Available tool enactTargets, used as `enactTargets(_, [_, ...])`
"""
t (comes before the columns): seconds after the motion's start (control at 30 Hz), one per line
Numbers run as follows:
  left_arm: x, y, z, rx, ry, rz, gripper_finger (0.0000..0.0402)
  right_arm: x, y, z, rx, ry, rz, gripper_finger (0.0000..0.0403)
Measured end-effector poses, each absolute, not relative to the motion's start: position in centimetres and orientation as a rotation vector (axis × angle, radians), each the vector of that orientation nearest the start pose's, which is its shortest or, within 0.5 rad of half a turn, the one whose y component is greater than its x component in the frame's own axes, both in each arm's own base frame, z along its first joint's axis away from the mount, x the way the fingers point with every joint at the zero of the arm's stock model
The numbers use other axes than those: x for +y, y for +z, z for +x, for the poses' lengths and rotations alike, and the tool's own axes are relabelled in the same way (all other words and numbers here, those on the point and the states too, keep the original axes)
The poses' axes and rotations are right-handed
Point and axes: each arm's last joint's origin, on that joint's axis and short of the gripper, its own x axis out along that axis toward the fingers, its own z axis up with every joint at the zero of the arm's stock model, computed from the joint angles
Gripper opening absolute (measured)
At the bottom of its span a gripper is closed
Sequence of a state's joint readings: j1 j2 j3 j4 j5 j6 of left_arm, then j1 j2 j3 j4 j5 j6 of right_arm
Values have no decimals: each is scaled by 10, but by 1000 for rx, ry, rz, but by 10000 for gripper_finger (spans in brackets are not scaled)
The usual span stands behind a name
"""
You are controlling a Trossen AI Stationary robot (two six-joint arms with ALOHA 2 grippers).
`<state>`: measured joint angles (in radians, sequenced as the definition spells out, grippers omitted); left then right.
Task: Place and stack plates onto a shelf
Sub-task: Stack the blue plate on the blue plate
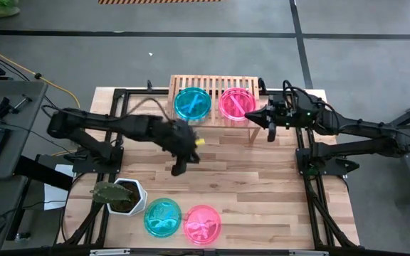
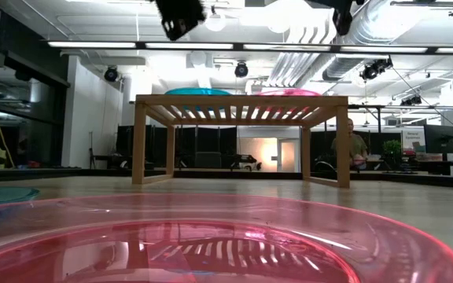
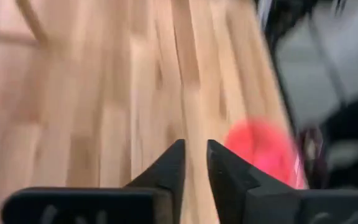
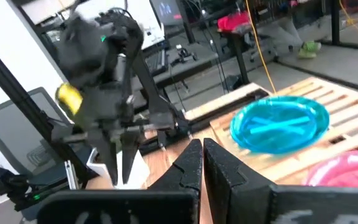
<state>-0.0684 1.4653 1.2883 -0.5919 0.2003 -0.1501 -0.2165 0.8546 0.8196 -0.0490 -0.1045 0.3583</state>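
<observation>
Plates: teal stack (image 1: pixel 191 104) and pink stack (image 1: pixel 235 103) on shelf (image 1: pixel 216 81); teal plate (image 1: pixel 162 217), pink plate (image 1: pixel 202 224) wait at table's near edge. Left gripper (image 1: pixel 178 169) nearly closed, empty, likely heading for them; right gripper (image 1: pixel 270 135) pinched closed, empty, beside shelf

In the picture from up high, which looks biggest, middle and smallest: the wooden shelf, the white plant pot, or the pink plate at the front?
1. The shelf, clearly biggest.
2. The pink plate.
3. The white plant pot, only a little smaller than the plate, so that ranking is close.
</observation>
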Motion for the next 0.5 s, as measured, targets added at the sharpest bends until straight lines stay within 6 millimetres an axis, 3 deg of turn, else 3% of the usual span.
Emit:
enactTargets(0.2, [-62,269,313,1123,-332,-29,121,-38,341,186,106,-133,378,0])
enactTargets(0.5, [-124,210,317,1288,-630,176,171,-38,338,186,143,-140,383,0])
